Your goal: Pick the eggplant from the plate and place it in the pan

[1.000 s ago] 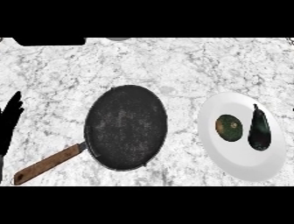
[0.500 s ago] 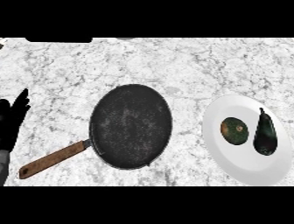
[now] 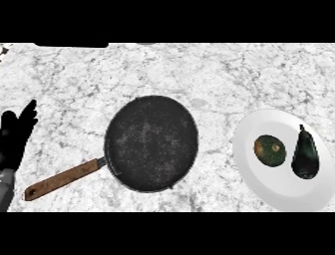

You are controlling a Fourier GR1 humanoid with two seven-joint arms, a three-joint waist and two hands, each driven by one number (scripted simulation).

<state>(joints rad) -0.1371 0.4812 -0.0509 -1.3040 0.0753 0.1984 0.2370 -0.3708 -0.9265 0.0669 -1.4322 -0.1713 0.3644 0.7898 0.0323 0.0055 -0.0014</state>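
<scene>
Lengthwise upright eggplant (image 3: 304, 157), stem up

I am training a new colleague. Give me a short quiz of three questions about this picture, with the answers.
1. True or false: the eggplant already lies in the pan.
2. What lies beside the eggplant on the plate? A) a round green-brown vegetable B) a spoon C) a cup
3. Fill in: the pan's wooden handle points toward the robot's ____ hand.

Key: 1 false, it is on the plate; 2 A; 3 left.
</scene>
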